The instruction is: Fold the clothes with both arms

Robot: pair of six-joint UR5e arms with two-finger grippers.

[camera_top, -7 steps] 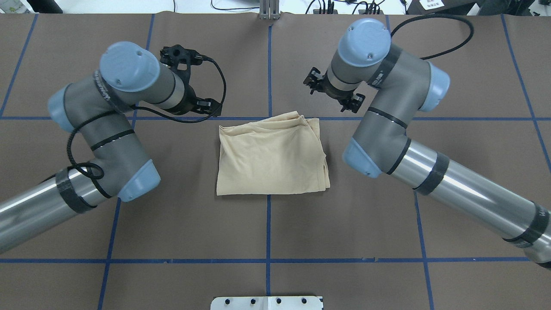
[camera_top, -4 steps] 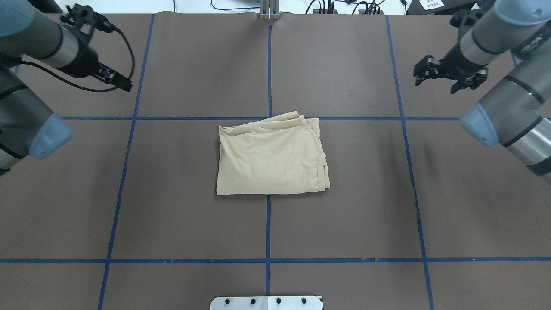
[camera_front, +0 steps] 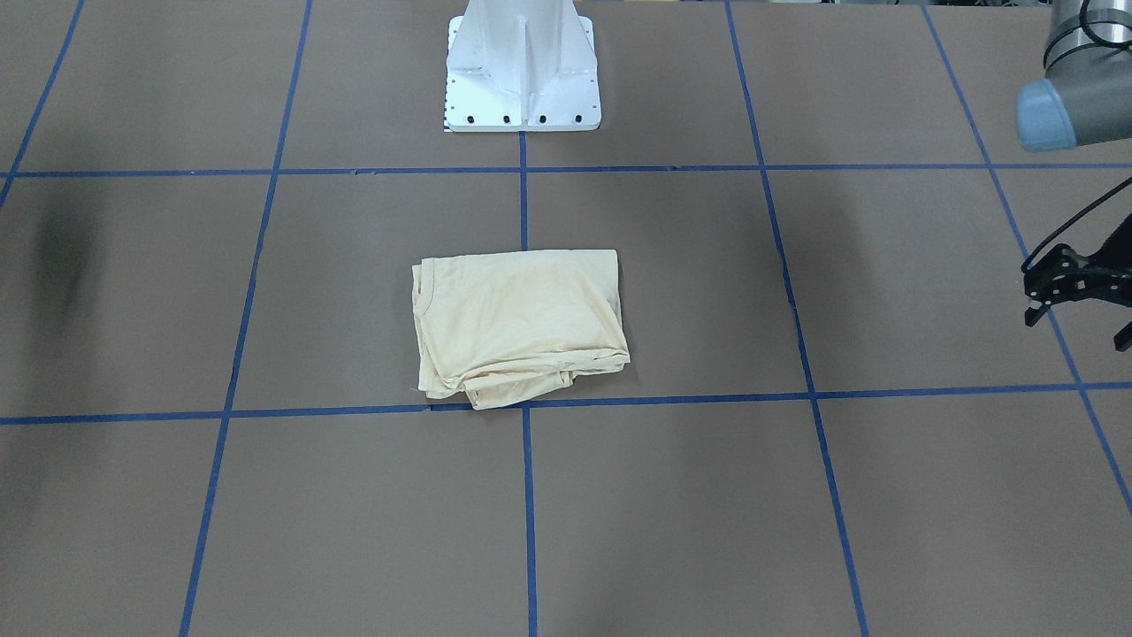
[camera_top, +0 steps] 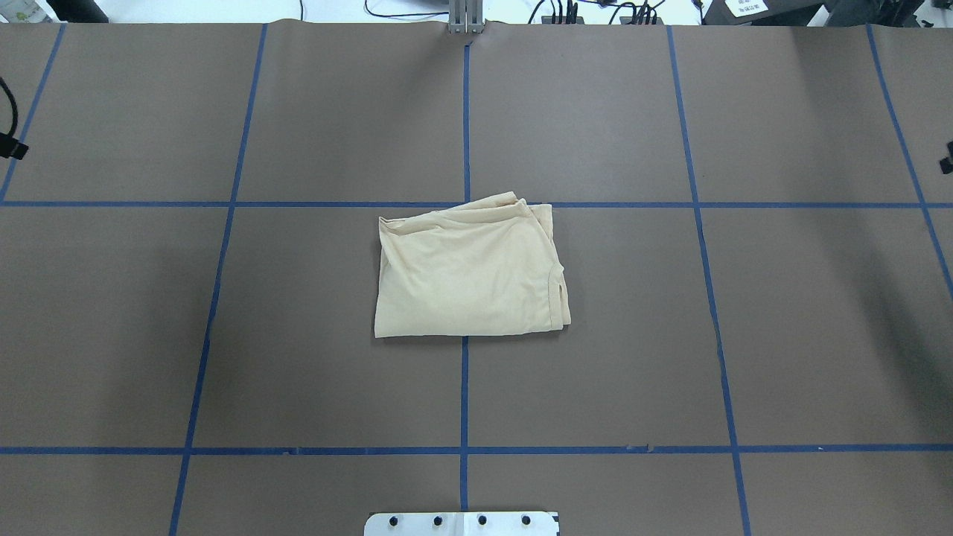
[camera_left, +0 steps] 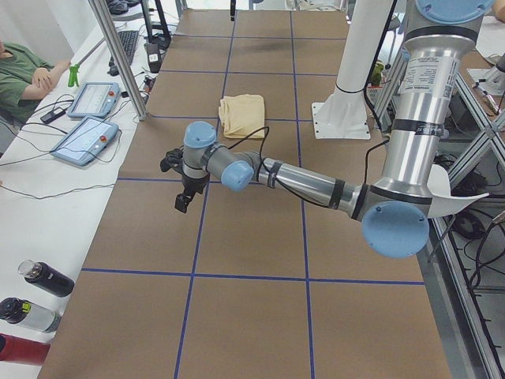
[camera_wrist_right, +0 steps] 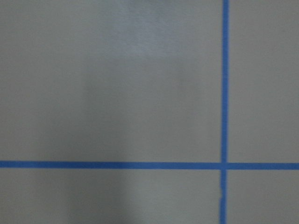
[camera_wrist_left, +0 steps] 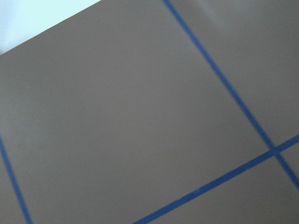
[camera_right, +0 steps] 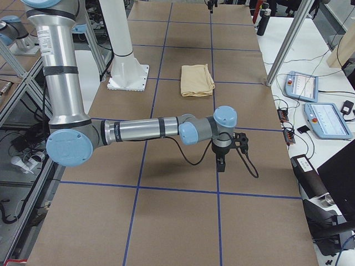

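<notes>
T-shirt point(camera_top: 469, 268) lies folded; we park the left gripper point(camera_left: 182, 201) and right gripper point(camera_right: 221, 163), both open, well clear.

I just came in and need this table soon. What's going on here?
The cream T-shirt lies folded into a compact rectangle at the middle of the table, and nothing touches it. The left arm and right arm reach out to opposite ends of the table. The left gripper and right gripper hang over bare brown surface, far from the shirt. The folding looks done.
</notes>
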